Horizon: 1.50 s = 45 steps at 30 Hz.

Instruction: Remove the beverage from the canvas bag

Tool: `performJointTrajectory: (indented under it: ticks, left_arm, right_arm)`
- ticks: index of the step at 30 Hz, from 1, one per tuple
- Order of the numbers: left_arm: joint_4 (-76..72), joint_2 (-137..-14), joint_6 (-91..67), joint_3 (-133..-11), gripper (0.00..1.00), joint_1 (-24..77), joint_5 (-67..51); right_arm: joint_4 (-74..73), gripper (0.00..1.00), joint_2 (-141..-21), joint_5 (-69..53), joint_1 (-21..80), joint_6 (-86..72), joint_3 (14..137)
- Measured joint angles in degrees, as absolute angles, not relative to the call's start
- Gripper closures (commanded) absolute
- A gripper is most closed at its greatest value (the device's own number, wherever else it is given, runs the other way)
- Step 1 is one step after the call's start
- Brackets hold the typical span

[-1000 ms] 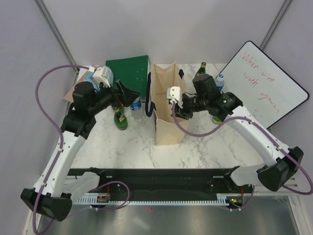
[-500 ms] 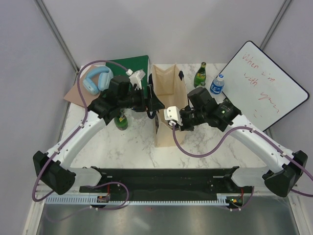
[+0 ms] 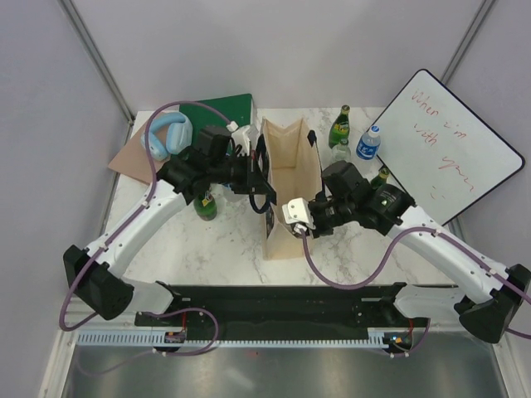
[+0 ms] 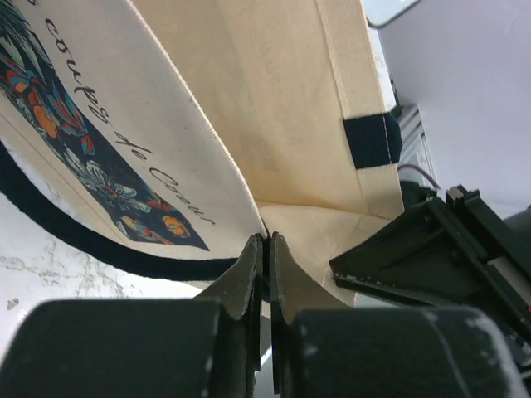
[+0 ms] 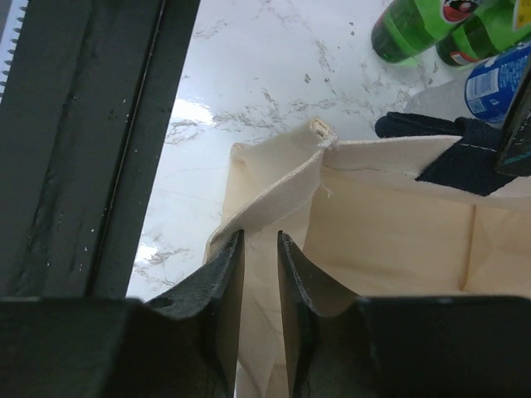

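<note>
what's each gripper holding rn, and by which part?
Left gripper is pinched shut on the canvas bag at its left top rim. Right gripper straddles the near rim; clamped or not, can't tell.

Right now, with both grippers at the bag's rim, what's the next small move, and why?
Probably close the right gripper firmly on the rim fold between its jaws. The left gripper is shut on the canvas bag's left wall, but the right's jaws stand slightly apart around the fabric, so its hold looks unsure. Both holds seem needed to spread the mouth.
</note>
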<state>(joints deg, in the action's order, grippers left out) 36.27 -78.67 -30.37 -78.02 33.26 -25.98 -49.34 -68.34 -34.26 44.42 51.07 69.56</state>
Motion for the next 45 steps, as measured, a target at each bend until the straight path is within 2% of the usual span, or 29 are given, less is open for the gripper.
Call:
performJointTrajectory:
  ticks: [9,19,24,28,32,39,45]
  left_arm:
    - [37.93,-74.04,-27.75,-73.67,0.85,33.36,-30.13]
    - [37.69,-70.87,-20.8,-70.37,0.8,33.3,-29.08]
    - [37.47,-69.58,-15.86,-68.03,0.8,33.3,-29.26]
    - [37.15,-69.56,-13.26,-67.61,0.8,33.56,-30.17]
    - [37.12,-69.58,-11.51,-67.51,0.8,34.04,-30.35]
    - [37.17,-69.71,-11.03,-67.48,0.8,34.17,-28.34]
    - [37.12,-69.71,-11.03,-67.09,0.79,34.65,-24.91]
  right_arm:
    - [-48.73,0.55,-67.07,-36.21,46.04,51.83,66.81]
    - [-43.62,0.5,-66.81,-31.88,46.15,48.16,65.8]
    - [-40.56,0.5,-67.18,-31.94,41.74,44.31,65.36]
    - [-37.87,0.54,-68.6,-33.76,35.7,41.89,65.41]
    - [-38.41,0.62,-67.77,-38.0,34.76,45.21,64.53]
    - [-43.33,0.78,-64.66,-43.64,39.27,55.66,61.67]
    - [-43.81,0.83,-65.36,-44.8,42.41,62.26,61.49]
